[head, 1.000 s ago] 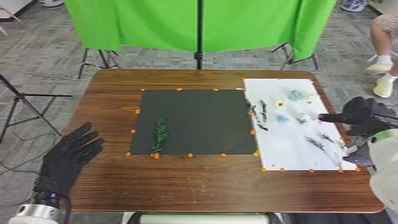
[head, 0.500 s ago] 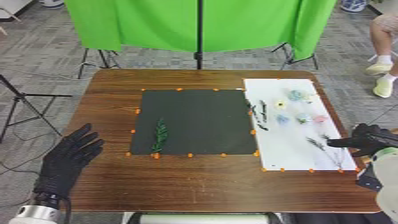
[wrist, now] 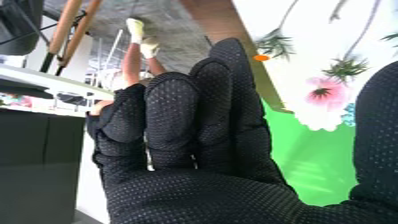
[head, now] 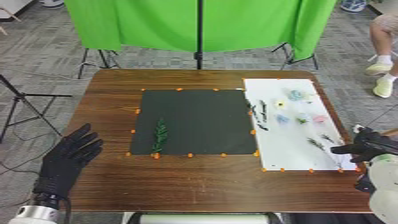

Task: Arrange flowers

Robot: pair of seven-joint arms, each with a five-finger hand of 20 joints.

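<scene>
The left robot hand (head: 67, 157) is open at the left edge of the table (head: 178, 185). The right robot hand (head: 362, 147) is mostly closed, fingers curled, near the thin sprigs (head: 316, 144) on the white sheet (head: 280, 150). The pink flower (head: 320, 119) lies on this sheet. The leafy stem (head: 160, 136) lies on the black sheet (head: 204, 120).

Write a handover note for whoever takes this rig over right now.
Left hand: open, empty, at the table's left side.
Right hand: mostly closed, empty, at the white rectangular sheet's right edge.
Done: one leafy green sprig lies on the black square sheet.
Left, seemingly: the pink flower, pale yellow flower, pale blue flowers and thin-stemmed green sprigs, all on the white sheet.
</scene>
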